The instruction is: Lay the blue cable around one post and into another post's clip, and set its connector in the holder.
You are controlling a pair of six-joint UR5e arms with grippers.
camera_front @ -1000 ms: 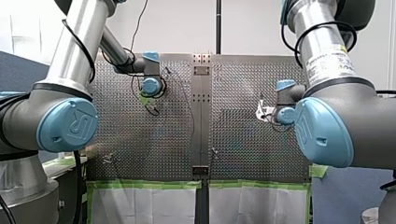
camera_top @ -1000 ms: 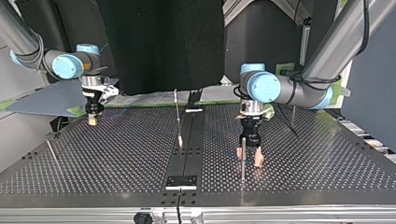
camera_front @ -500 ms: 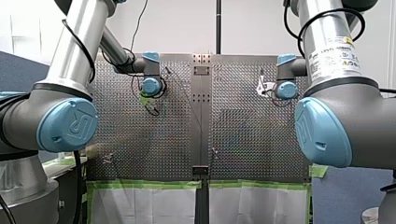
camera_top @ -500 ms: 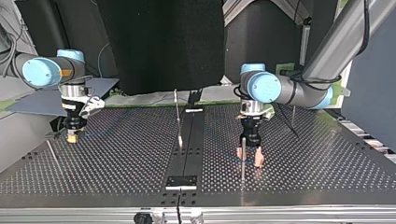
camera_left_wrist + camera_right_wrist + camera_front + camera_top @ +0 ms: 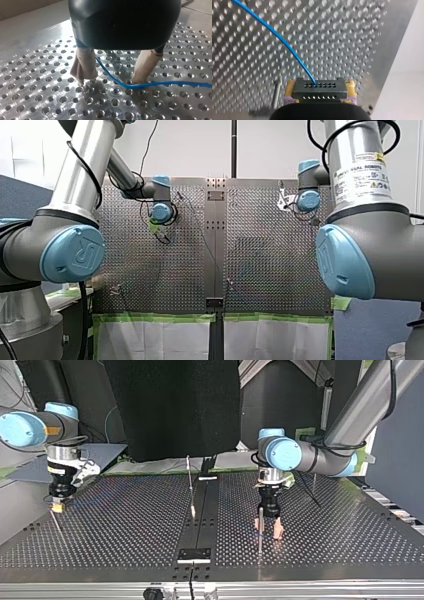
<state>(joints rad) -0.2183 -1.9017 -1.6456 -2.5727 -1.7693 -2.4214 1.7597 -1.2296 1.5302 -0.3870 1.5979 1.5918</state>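
Far left of the top view: right tool (image 5: 58, 506) hangs low over the perforated surface (image 5: 125, 530), near its left edge. Thin metal pin (image 5: 55, 524) stands just beside it. Right wrist view: yellow pads (image 5: 289, 90) pinch a black connector (image 5: 319, 91) from both sides. The connector has two rows of small holes. Blue cable (image 5: 282, 40) leaves a hole in the farther row and arcs away ahead of the tool, above the surface.

Centre of the top view: slim rod (image 5: 190, 485) stands tilted, its pale tip low by the dark centre strip. Small black plate (image 5: 195, 555) lies flat at lower centre.

Right of centre: left tool (image 5: 267, 531) points straight down with beige fingers spread, tips at or nearly at the surface. Upright post (image 5: 260, 537) stands just beside one finger; cannot tell if they touch. Left wrist view: the tool is spread wide, and both beige fingers (image 5: 85, 65) reach down to the surface. The blue cable comes down between them, bends by the tip of one finger and runs off sideways, low along the surface. It sits loose in the gap, not pinched.
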